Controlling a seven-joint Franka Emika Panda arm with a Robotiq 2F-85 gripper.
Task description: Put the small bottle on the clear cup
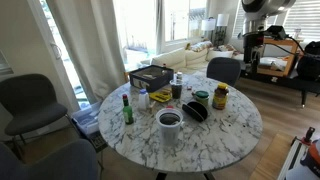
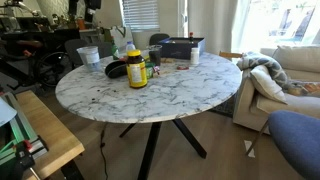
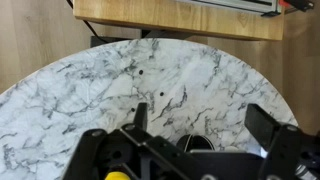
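- My gripper [image 3: 200, 118] hangs above the marble table [image 3: 90, 90]. The fingers [image 3: 137, 126] are spread wide and empty. Between them the wrist view shows only bare stone and a dark object [image 3: 200, 148] at the bottom of the frame.
- The small bottle [image 2: 154, 66] is, as best I can judge, the white one standing in front of the black box in an exterior view. The wrist view does not show it.
- The clear cup [image 1: 177, 88] stands upright near the middle of an exterior view, just right of the black box [image 1: 150, 76] and above the white cup [image 1: 169, 122].
- I judge the step in hand to be the reach. The bottle has not been picked up.
- I should move across at height until the bottle sits centred between my fingers in the wrist view, and only then descend.
- The box is close by, so I should come straight down with my fingers turned so that neither clips it.
- So small a thing should tip easily. I should close gently on its body and lift it upright.
- I cannot tell how wide the cup's mouth is, so I should check before letting go.
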